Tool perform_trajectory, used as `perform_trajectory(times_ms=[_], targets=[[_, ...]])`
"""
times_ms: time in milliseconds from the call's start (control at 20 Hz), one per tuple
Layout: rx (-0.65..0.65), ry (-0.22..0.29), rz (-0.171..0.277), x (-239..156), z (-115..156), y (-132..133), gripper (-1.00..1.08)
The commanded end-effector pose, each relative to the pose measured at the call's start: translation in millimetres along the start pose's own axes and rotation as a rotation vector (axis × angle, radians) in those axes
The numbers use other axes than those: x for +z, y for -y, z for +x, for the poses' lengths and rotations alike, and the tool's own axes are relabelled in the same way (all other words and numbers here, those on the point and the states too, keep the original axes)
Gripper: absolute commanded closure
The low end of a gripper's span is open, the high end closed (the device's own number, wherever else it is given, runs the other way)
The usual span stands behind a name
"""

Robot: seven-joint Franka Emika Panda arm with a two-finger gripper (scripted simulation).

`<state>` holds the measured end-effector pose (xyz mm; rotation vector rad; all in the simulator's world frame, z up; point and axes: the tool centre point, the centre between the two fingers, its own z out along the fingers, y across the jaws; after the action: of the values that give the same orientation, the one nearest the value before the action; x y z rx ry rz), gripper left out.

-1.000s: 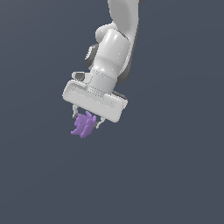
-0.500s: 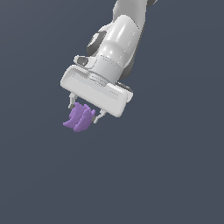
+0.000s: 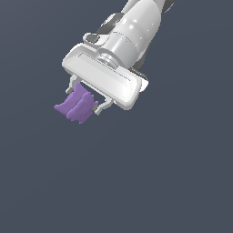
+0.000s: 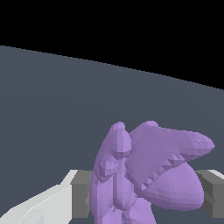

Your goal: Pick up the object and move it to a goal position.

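object (image 3: 76, 106) count is one: a purple lump with blunt lobes, clamped between the two fingers (image 3: 100, 108) of the single white claw (image 3: 83, 99) (grey pads press both its sides), toward the exterior view's left, above the plain dark surface (image 3: 173, 182).

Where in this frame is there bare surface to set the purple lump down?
The plain grey floor is bare everywhere around the white arm. Only the end effector is crowded, shut on the small matte purple lobed lump.
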<state>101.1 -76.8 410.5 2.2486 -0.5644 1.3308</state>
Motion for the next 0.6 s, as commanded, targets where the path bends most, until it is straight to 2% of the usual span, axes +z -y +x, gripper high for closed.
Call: perform_trajectory(times_ms=[0,300,550], targets=[[0.026,-0.048,-0.027,-11,18,-2,1.08],[0.078,-0.145,-0.088,-35,50,-6,1.08],[0.110,-0.202,-0.129,-49,68,-9,1.08]])
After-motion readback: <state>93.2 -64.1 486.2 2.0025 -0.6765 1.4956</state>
